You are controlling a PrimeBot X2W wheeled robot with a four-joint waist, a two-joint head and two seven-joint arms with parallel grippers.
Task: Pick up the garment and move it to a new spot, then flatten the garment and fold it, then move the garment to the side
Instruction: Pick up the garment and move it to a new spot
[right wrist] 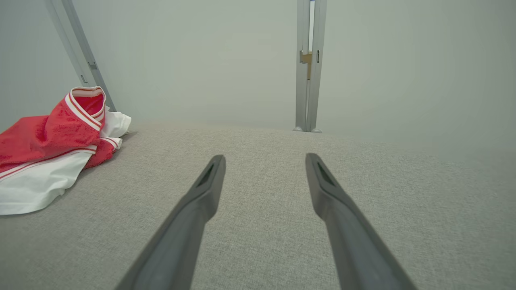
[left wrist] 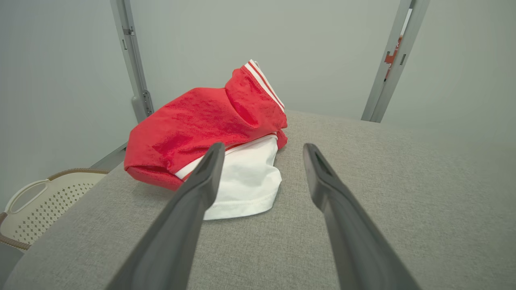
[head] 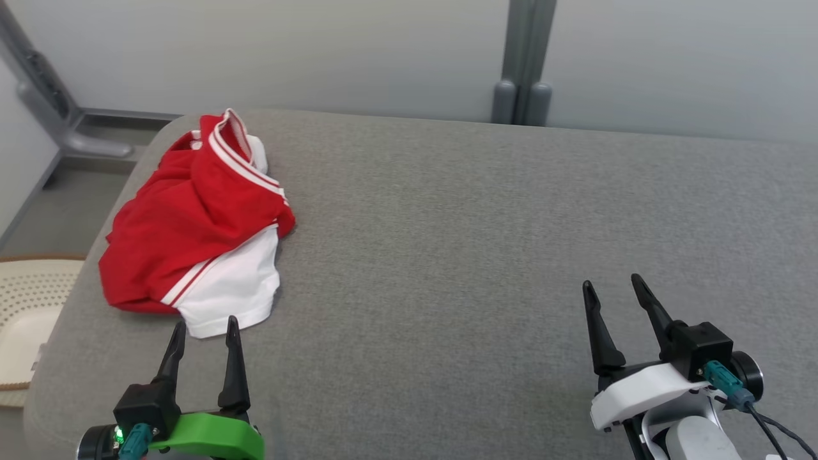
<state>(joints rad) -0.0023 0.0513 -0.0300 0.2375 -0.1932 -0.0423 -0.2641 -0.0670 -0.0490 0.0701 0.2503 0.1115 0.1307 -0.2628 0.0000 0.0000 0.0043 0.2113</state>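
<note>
A crumpled red and white garment [head: 198, 223] lies bunched at the far left of the grey padded table [head: 479, 243], close to its left edge. Its white part points toward me. My left gripper [head: 206, 324] stands open just short of that white hem, nothing between its fingers. The left wrist view looks straight at the garment [left wrist: 209, 133] past the open left gripper [left wrist: 264, 149]. At the near right of the table my right gripper [head: 613, 284] is open and empty, far from the cloth. In the right wrist view the garment [right wrist: 48, 141] lies off to the left of the right gripper [right wrist: 264, 159].
A cream perforated basket [head: 25, 313] sits on the floor beside the table's left edge, and shows as a basket [left wrist: 44, 201] in the left wrist view. Pale wall panels with grey posts [head: 524, 64] stand behind the table. Bare grey surface stretches across the middle and right.
</note>
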